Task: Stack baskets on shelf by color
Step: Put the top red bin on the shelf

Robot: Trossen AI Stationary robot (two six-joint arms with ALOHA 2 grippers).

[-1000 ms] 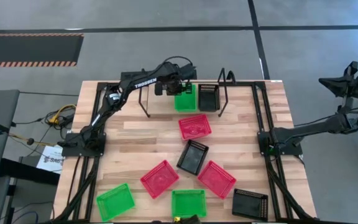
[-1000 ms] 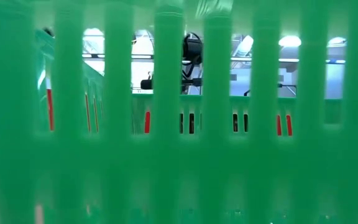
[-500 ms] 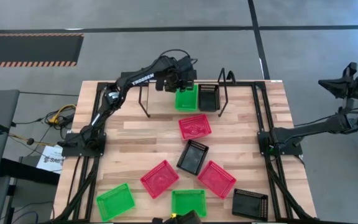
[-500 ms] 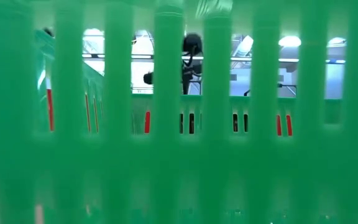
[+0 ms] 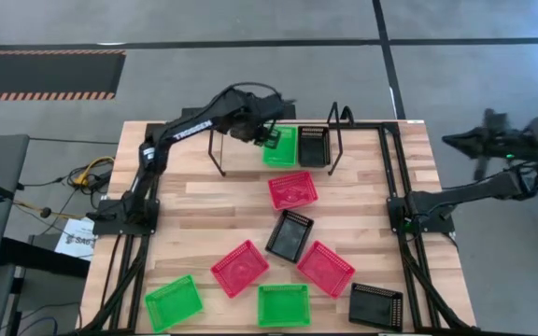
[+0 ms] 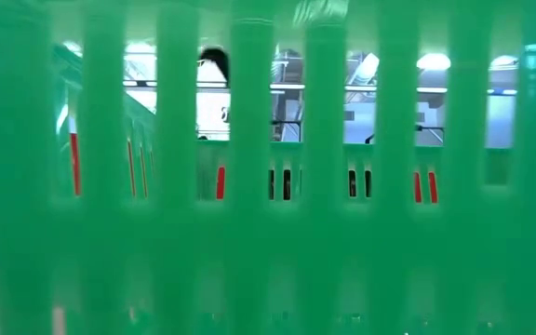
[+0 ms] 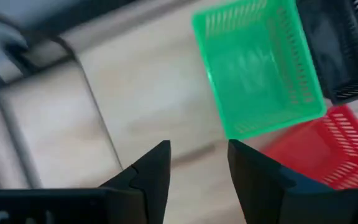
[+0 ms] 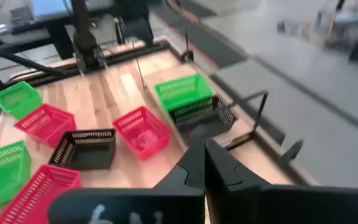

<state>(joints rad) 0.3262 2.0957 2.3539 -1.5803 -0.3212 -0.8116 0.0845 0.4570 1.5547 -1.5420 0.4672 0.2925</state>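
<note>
— Nine baskets in all; how do they lie, starting from the table's (image 5: 204, 201) front edge?

— Nearest that edge sit two green ones, one (image 5: 173, 301) at its left, one (image 5: 283, 304) at its middle, and a black one (image 5: 375, 303) to the right. Beyond them, two red (image 5: 240, 268) (image 5: 325, 268) flank a black (image 5: 290, 234); another red (image 5: 292, 189) lies farther on. Farthest, on the shelf (image 5: 241, 149), a green basket (image 5: 279, 147) touches a black one (image 5: 313, 146).

— And your jaws?

— My left gripper (image 5: 267, 136) hangs just beside that shelf's green basket, jaws apart, empty. My right gripper (image 5: 458, 140) is off the table's right side, jaws together.

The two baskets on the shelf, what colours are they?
One green basket, one black basket; clearest in the high view.
</note>
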